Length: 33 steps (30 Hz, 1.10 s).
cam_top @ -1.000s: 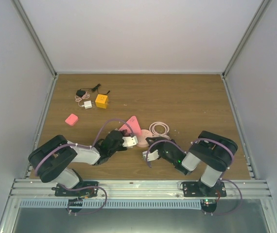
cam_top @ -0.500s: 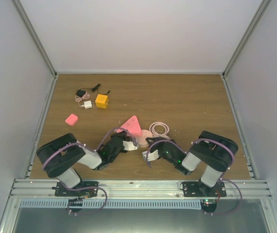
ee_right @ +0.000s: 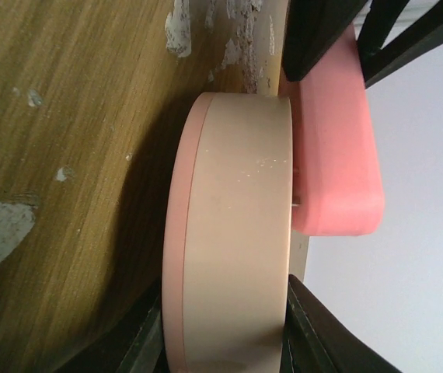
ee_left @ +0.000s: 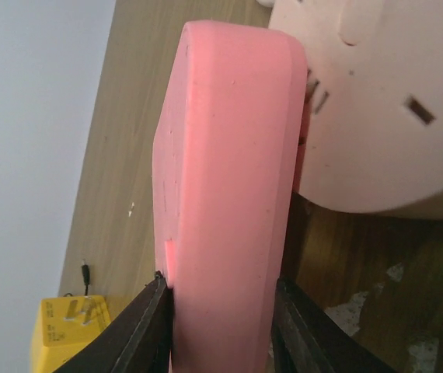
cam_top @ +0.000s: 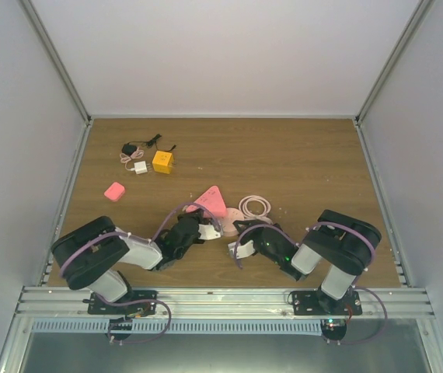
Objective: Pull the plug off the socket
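Clamping the plug (ee_left: 225,179) edge-on with the left gripper (ee_left: 221,330), pressing black fingers (ee_left: 140,338) against its two flat faces. Squeezing the socket (ee_right: 241,233), a pale round disc, with the right gripper (ee_right: 225,334), one finger on either side. Holding both pieces face to face just past the fingertips, joining through metal prongs (ee_left: 315,97) across a narrow gap. Leaving a yellow cube (ee_left: 70,330) well beyond the left fingers, a coiled pink cable (cam_top: 254,207) near the right gripper's far side.

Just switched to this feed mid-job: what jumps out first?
Both arms meet at the near middle of the table: the left gripper clamps the pink triangle edge-on, and the right gripper clamps the round pale disc. Metal prongs bridge the two pieces. A yellow cube sits back left.
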Tool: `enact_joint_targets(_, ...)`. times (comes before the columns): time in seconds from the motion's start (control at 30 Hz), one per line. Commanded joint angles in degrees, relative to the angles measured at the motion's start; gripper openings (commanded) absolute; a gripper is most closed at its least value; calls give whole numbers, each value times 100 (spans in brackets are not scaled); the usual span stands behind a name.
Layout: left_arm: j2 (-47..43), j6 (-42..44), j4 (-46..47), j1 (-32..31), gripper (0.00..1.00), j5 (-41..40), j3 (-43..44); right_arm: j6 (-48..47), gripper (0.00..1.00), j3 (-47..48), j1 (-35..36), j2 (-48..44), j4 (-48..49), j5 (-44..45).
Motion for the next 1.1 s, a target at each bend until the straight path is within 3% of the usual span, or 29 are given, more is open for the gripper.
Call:
enact_joint_targets(0.0, -507, -1005, -884, 203, 6, 329, 422, -59, 6, -205, 73, 97, 281, -128)
enact_joint_targets(0.1, -566, -1060, -1024, 219, 6, 424, 478, -97, 5, -192, 74, 155, 366, -119)
enact_joint_targets(0.37, -361, -343, -78, 168, 4, -148, 260, -57, 5, -200, 74, 69, 263, -137)
enact_joint_targets(0.57, -671, -784, -747, 380, 4, 215, 494, -122, 8, -235, 74, 125, 377, -132)
enact_joint_targets(0.67, -869, -1001, -1195, 577, 5, 456, 674, -124, 18, -253, 74, 135, 412, -80)
enact_joint_targets(0.87, -1212, -1464, -2208, 976, 5, 938, 1193, -106, 49, -363, 74, -73, 223, -67)
enact_joint_targets(1.07, -1429, -1831, -2855, 1291, 5, 1446, 1465, 507, 83, -11, 74, -1146, -2008, -433)
